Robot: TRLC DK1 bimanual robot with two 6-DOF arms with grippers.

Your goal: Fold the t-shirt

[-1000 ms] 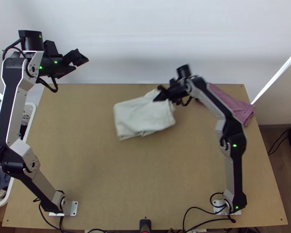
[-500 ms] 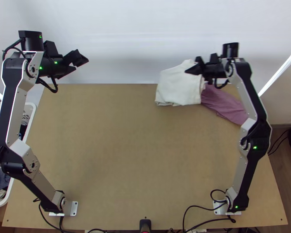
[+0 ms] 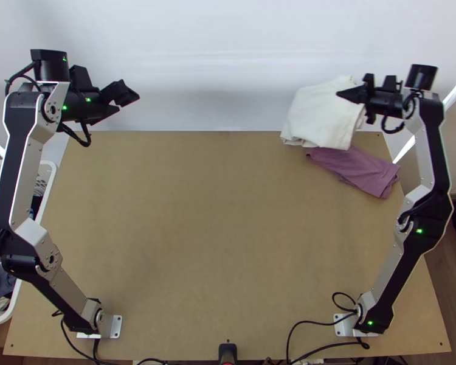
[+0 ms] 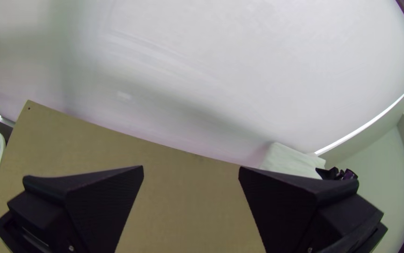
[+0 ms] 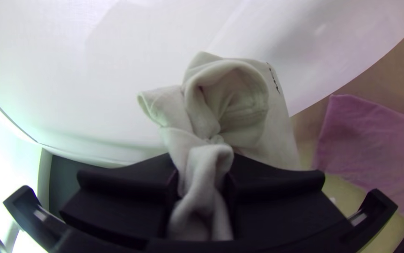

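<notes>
Closest to you in the right wrist view, your right gripper (image 5: 202, 185) has its fingers clenched on a bunched pinch of the white t-shirt (image 3: 321, 115), which hangs in loose folded layers toward two o'clock in the top view, by the far edge of the surface (image 3: 210, 255). Expect it to handle light and soft, with no stiffness and little slip; it won't break, but the layers can sag or peel open if you swing it. The gathered edge seems a fair grip for carrying; for tidying, you'd do better to take a flat corner through all layers. Toward three o'clock lies a pink cloth (image 3: 360, 170), flat and apparently folded; in the top view the shirt's lower edge overlaps it, and you can't tell whether they touch. It looks a likely spot to stack on, so lower gently or you may drag it askew. Mind the wall (image 3: 216, 73) at twelve o'clock, tight behind the shirt. Farther across, toward ten o'clock, your left gripper (image 4: 190, 168) holds nothing, its fingers spread wide and well out of your way. Farthest off, at nine o'clock, sits the laundry basket (image 3: 0, 319) with more clothes.
</notes>
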